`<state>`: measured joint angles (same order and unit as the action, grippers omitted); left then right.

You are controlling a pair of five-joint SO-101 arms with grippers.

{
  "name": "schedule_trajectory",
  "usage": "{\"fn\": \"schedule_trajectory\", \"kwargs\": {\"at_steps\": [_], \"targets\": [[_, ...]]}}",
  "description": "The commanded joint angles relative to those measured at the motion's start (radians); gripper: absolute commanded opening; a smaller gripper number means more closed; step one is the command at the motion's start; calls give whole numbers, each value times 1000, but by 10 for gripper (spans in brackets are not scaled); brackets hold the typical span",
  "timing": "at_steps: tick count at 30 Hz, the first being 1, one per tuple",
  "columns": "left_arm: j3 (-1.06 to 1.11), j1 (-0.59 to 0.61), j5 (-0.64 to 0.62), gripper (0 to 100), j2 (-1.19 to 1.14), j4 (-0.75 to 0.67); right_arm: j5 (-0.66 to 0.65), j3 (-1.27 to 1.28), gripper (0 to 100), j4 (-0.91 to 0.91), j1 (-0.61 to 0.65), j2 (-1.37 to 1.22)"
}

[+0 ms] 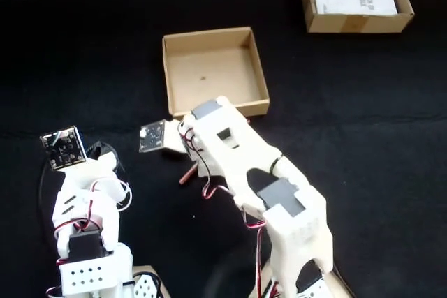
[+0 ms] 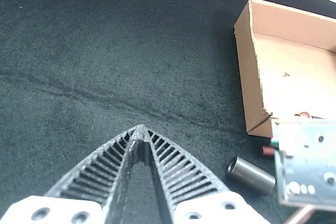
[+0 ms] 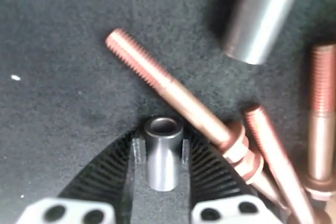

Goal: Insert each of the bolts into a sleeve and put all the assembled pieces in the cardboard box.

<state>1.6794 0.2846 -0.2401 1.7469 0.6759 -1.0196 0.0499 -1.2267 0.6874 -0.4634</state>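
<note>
My right gripper point(image 3: 163, 148) is shut on a short dark steel sleeve point(image 3: 163, 153), held low over the black cloth with its open bore showing. Three copper bolts lie beside it: one point(image 3: 168, 85) runs slantwise right by the fingertips, and two more point(image 3: 275, 163) point(image 3: 320, 108) lie farther off. A second steel sleeve point(image 3: 260, 14) lies beyond them and also shows in the left wrist view point(image 2: 251, 174). The open cardboard box point(image 1: 209, 75) stands just past the right arm point(image 1: 230, 148). My left gripper point(image 2: 139, 132) is shut on nothing, over bare cloth left of the parts.
A second cardboard box point(image 1: 349, 22) with a printed sheet in it stands at the far right corner. One copper bolt point(image 1: 187, 174) sticks out from under the right arm. The right arm's camera board point(image 2: 304, 161) hangs close to the loose sleeve.
</note>
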Motion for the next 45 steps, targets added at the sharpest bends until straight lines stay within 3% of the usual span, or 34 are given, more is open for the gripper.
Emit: {"fn": "schedule_trajectory", "kwargs": {"at_steps": [1, 14, 20, 26, 35, 41, 45], "targets": [[19, 15, -2, 11, 15, 6, 18, -85, 7, -68, -30, -7], [19, 13, -2, 11, 4, 8, 275, -1001, 7, -521, -154, -8], [19, 8, -3, 11, 2, 48, 476, -1176, 7, -539, -262, 44], [19, -4, -3, 11, 2, 97, 526, -1017, 7, -539, -335, 291], [19, -74, -3, 10, 2, 164, 595, -565, 7, -538, -358, 814], [19, -203, 146, 10, 2, 265, 635, -213, 7, -522, -516, 1142], [16, -272, 164, 10, 2, 290, 654, 44, 7, -429, -687, 1357]]}}
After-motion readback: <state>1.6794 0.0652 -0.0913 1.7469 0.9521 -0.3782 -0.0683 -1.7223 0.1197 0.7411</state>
